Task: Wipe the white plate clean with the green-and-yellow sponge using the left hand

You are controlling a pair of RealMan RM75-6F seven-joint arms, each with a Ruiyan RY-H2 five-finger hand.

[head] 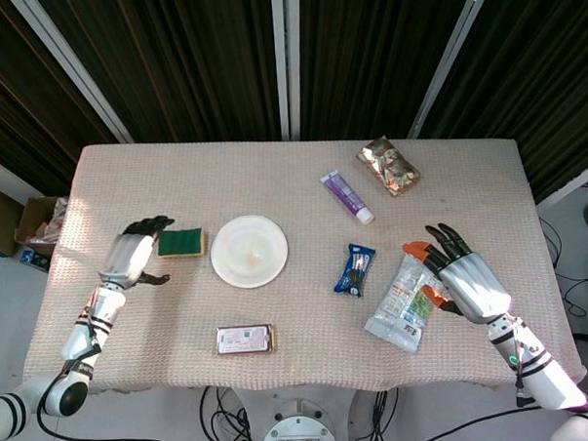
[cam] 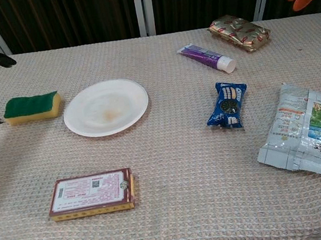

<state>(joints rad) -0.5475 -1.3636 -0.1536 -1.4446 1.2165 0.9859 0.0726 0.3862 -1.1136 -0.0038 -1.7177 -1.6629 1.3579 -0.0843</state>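
Beside the white plate (head: pixel 249 250), my left hand (head: pixel 130 255) hung with fingers spread around the green-and-yellow sponge's (head: pixel 181 242) end, holding nothing.

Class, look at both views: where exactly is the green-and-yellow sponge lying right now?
The green-and-yellow sponge lies on the table's left side in both views, just left of the white plate, with the left hand close beside its outer end.
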